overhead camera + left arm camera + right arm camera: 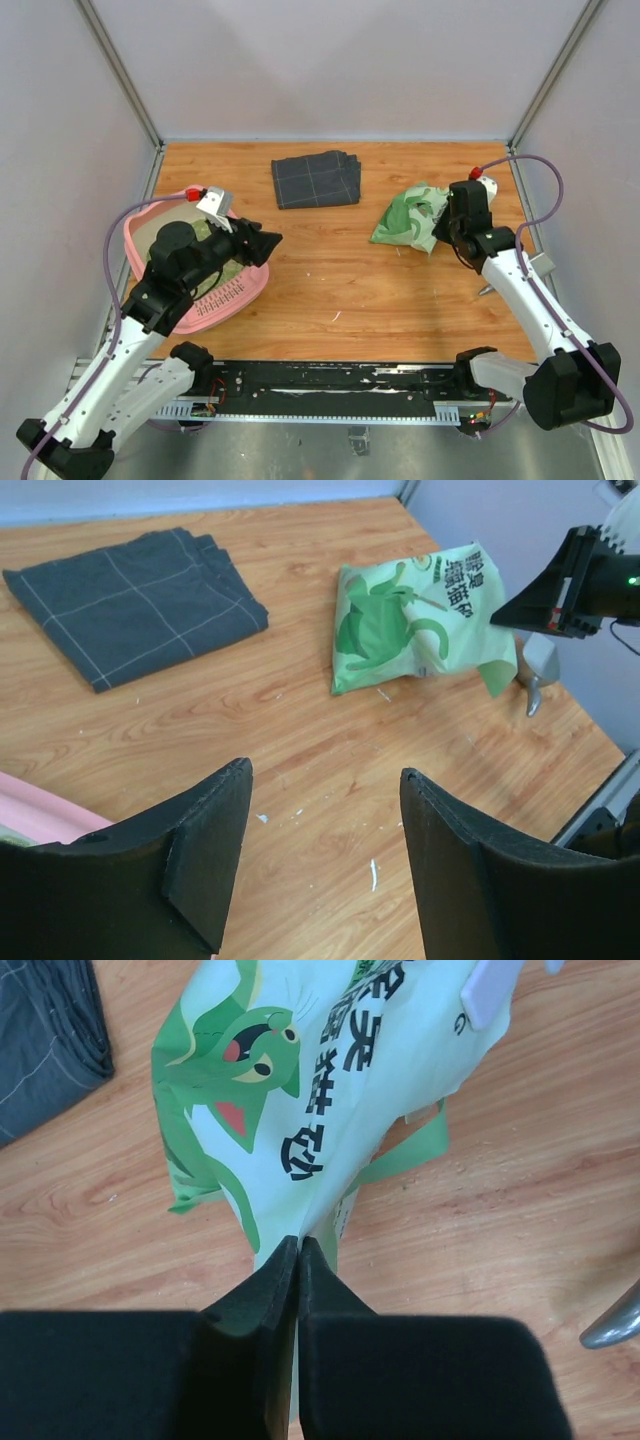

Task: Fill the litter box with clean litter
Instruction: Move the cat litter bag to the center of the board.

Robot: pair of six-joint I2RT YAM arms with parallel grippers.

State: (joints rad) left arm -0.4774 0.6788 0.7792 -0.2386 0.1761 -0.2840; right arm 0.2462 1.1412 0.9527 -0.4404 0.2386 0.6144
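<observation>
Right arm's clamped on the bag, left one's hanging open

From here I see the pink litter box (140,225) sitting behind and below my left gripper (325,780), with some greenish-tan litter (218,272) showing inside it. Those fingers are spread with nothing between them. The dark folded cloth (130,590) lies well ahead of them to the left. My right gripper (298,1245) is pinched tight on the edge of the green-and-white bag (300,1090), and a grey scoop (615,1325) lies off to its right.
</observation>
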